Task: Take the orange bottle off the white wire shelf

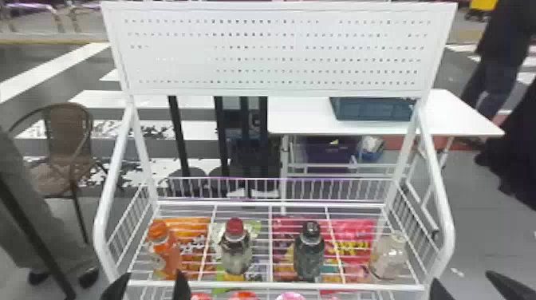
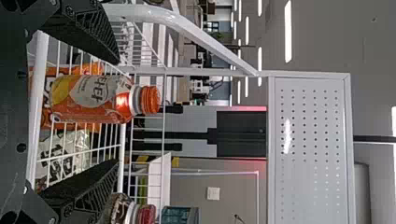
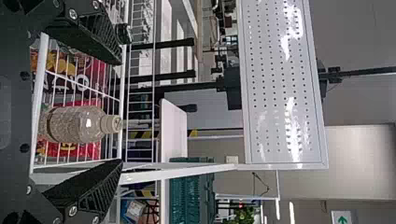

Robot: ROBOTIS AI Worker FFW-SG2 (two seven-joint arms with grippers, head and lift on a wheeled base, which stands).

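Four bottles stand on the white wire shelf [image 1: 339,285], left to right: the orange bottle [image 1: 169,257], a red-capped bottle [image 1: 236,255], a black-capped bottle [image 1: 309,255] and a pale bottle [image 1: 389,259]. The left gripper [image 1: 148,286] opens at near left, the right gripper [image 1: 473,287] at near right. A blue crate [image 1: 373,109] sits far right.

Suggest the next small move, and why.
Probably ease the left gripper forward around the orange bottle: the left wrist view shows it between the open fingers, but in the head view their tips sit short of it, near the front rail.
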